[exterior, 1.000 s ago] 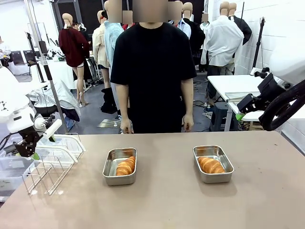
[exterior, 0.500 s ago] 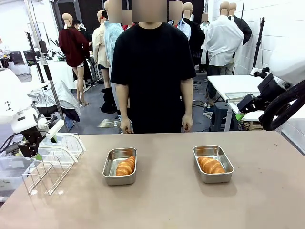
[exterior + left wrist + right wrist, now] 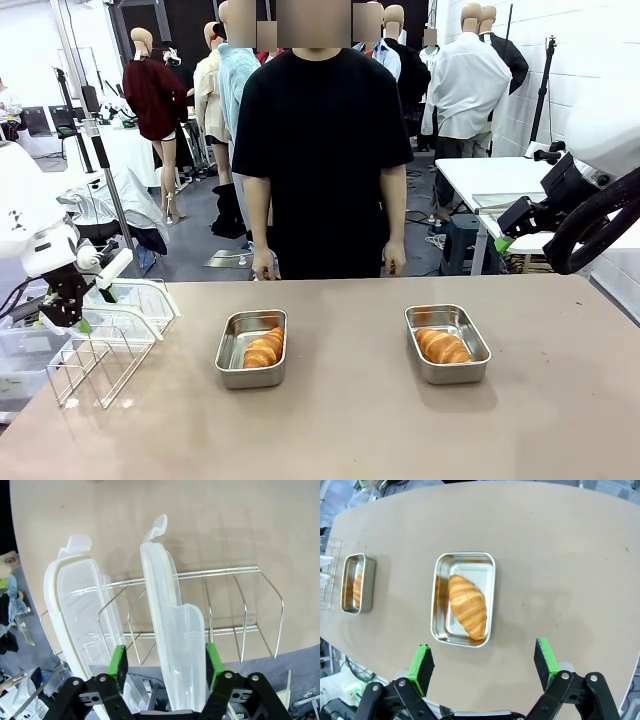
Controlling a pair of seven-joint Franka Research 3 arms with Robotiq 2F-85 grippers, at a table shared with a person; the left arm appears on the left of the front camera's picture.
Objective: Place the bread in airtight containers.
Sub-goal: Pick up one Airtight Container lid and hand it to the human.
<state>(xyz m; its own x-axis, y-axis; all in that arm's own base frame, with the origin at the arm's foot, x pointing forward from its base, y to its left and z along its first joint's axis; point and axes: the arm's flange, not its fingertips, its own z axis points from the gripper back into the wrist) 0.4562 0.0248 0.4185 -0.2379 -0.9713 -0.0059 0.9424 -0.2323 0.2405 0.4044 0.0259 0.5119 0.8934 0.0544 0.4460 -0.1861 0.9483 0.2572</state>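
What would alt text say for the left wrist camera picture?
The left gripper, black with green pads, straddles a translucent white lid standing upright in a wire rack, not yet clamped. A second lid stands beside it, beige table beyond.

Lids (image 3: 172,630): translucent white plastic, smooth, faintly glossy; one between the left gripper (image 3: 165,664) pads (image 3: 118,662), matt green rubber. Wire rack (image 3: 220,572): thin bright metal. Containers (image 3: 440,587): shiny steel. Croissants (image 3: 467,605): ridged, flaky crust. Table (image 3: 560,555): matt beige.
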